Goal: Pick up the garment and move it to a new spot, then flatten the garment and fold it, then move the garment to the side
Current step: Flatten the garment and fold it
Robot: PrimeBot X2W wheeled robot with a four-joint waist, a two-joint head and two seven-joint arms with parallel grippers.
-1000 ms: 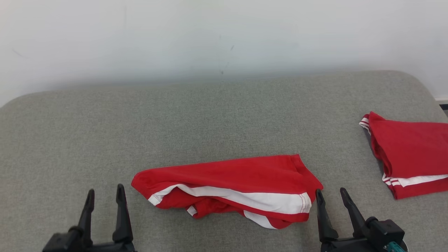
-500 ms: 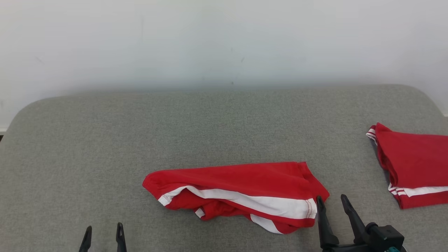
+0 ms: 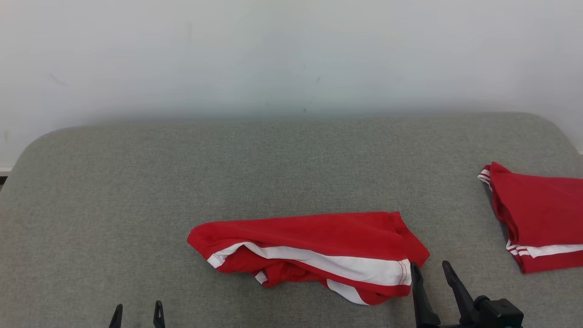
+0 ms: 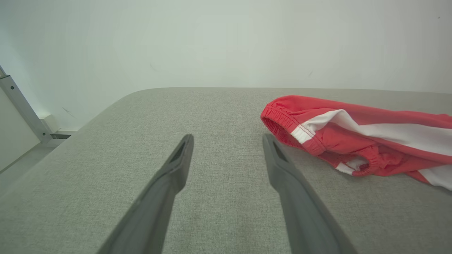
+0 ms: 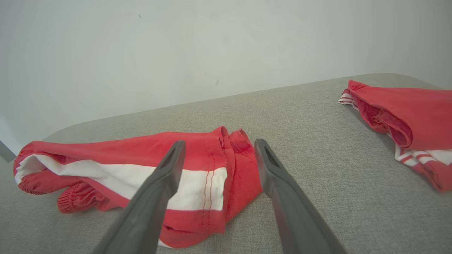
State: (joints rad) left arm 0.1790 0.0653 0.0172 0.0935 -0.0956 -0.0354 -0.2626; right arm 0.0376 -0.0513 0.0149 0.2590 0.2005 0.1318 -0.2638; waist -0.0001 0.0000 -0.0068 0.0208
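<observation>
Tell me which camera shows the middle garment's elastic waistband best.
Left wrist view: the gathered waistband sits close beside the open left gripper. Head view shows that end small; right wrist view has it far off at the edge.

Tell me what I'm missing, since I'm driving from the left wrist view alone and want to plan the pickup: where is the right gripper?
Observer: The right gripper is open at the right end of the garment, its fingers framing the hemmed corner.
Operator: Is it touching the cloth?
Observer: Can't tell. In the right wrist view the fingers sit over the hem with nothing pinched between them.
Operator: Anything else lying there?
Observer: Yes, a second red garment lies apart at the right edge of the grey surface, partly cut off in the head view.
</observation>
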